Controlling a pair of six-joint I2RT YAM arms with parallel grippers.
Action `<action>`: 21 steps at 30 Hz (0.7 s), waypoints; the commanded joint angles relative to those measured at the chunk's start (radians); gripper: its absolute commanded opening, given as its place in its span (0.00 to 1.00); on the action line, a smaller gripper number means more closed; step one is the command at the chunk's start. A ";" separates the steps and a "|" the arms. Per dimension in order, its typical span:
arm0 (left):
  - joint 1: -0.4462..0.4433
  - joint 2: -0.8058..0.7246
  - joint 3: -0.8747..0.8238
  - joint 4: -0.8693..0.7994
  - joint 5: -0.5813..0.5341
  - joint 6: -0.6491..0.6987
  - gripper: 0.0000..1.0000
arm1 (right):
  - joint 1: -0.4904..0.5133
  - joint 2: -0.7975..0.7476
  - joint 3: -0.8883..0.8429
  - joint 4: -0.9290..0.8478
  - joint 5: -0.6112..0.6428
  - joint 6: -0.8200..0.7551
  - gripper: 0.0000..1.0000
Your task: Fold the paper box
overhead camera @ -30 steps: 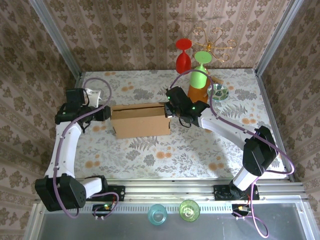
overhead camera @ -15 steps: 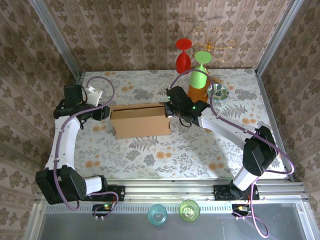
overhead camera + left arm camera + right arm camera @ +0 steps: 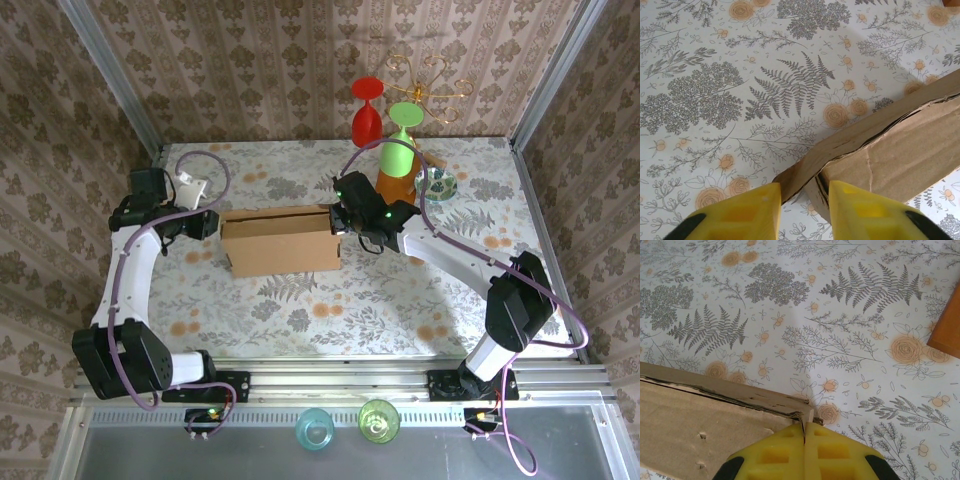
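Box (image 3: 280, 242) is seen lying on the worktop (image 3: 330, 310), at 9 o'clock from its centre, long side running 9 to 3. At its 10 o'clock corner the left jaws are parted astride the cardboard edge; whether it is actually pinched cannot be told. At the 2 o'clock corner the right jaws are closed tight, a thin flap edge nipped between their tips.
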 commanded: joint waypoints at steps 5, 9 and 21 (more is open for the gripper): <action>-0.004 0.021 0.017 0.006 0.056 0.004 0.24 | -0.001 0.033 0.017 -0.076 -0.032 -0.003 0.00; -0.010 0.024 0.017 0.007 0.065 -0.001 0.23 | -0.001 0.035 0.019 -0.076 -0.032 -0.003 0.00; -0.024 0.038 0.012 -0.003 0.043 -0.031 0.15 | -0.001 0.030 0.015 -0.074 -0.035 0.006 0.00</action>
